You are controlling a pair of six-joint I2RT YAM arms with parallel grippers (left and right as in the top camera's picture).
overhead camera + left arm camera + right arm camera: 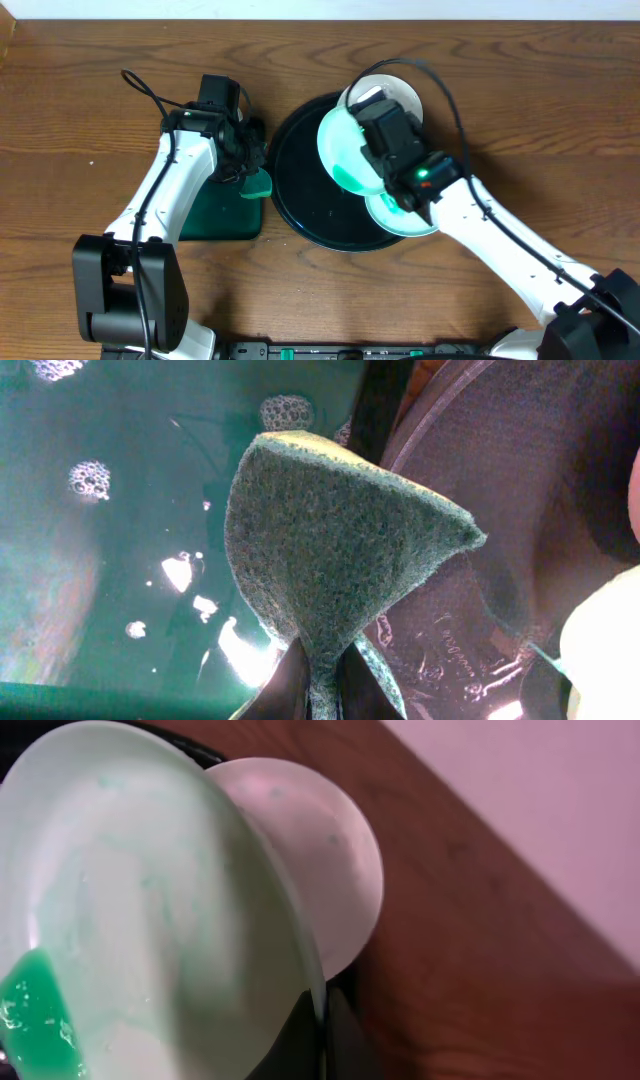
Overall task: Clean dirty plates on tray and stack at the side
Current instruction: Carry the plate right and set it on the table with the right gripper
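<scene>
Over the tray, the right gripper pinches a tilted mint plate; the left gripper clamps one sponge; three plates counted, with a second mint plate and a white plate.

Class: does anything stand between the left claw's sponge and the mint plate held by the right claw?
Nothing visible does: only a bare stretch of the black tray separates the sponge from the tilted mint plate.

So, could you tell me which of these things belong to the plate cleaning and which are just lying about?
In the job: held mint plate, other mint plate, white plate, black tray, sponge, soapy green tray, table for stacking.
Just lying about: nothing.
</scene>
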